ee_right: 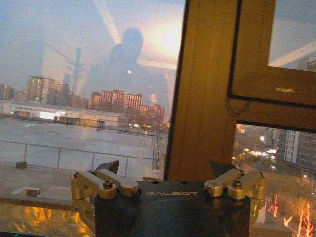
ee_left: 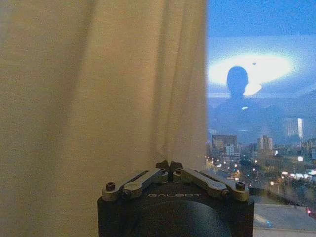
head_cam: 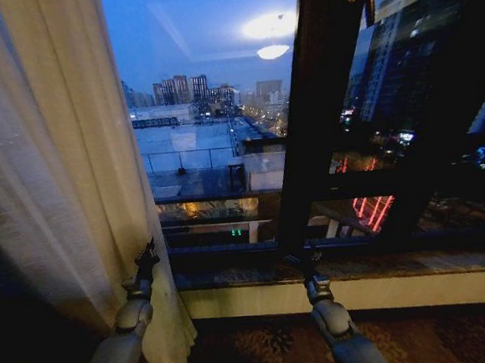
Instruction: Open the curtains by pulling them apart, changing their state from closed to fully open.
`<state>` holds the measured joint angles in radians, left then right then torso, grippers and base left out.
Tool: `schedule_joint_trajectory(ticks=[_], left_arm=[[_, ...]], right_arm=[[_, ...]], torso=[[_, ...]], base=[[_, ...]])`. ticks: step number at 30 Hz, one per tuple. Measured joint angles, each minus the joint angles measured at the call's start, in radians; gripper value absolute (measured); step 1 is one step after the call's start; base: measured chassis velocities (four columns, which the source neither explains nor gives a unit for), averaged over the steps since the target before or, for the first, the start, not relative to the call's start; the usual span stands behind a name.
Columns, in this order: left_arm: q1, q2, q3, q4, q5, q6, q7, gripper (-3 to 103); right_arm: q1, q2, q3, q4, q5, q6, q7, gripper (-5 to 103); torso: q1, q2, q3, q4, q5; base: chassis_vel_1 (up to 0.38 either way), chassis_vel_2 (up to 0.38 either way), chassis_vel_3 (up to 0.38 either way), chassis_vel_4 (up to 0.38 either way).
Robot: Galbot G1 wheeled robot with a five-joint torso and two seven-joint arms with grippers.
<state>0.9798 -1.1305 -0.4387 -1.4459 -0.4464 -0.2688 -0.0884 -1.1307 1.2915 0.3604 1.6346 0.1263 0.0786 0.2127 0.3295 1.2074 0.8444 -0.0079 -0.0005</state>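
We face a tall window (head_cam: 213,125) with a dark frame (head_cam: 305,118) and a city at dusk beyond. The curtain (head_cam: 48,163) hangs gathered at the far left, its hem above the patterned carpet (head_cam: 272,347). Our left gripper (ee_left: 169,164) is pressed together, pinching the curtain's edge just above the sill (head_cam: 333,268). Our right gripper (ee_right: 168,170) is spread, holding nothing, near the frame's foot.
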Motion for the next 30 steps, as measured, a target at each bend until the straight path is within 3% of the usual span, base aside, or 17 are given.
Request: schedule_joint_trajectory(ticks=[30], left_arm=[[0.004, 0.007, -0.006, 0.002, -0.003, -0.007, 0.001, 0]], right_arm=[[0.000, 0.000, -0.001, 0.000, 0.000, 0.000, 0.000, 100]], torso=[[0.000, 0.000, 0.000, 0.0003, -0.0001]], base=[[0.178, 0.189, -0.185, -0.190]])
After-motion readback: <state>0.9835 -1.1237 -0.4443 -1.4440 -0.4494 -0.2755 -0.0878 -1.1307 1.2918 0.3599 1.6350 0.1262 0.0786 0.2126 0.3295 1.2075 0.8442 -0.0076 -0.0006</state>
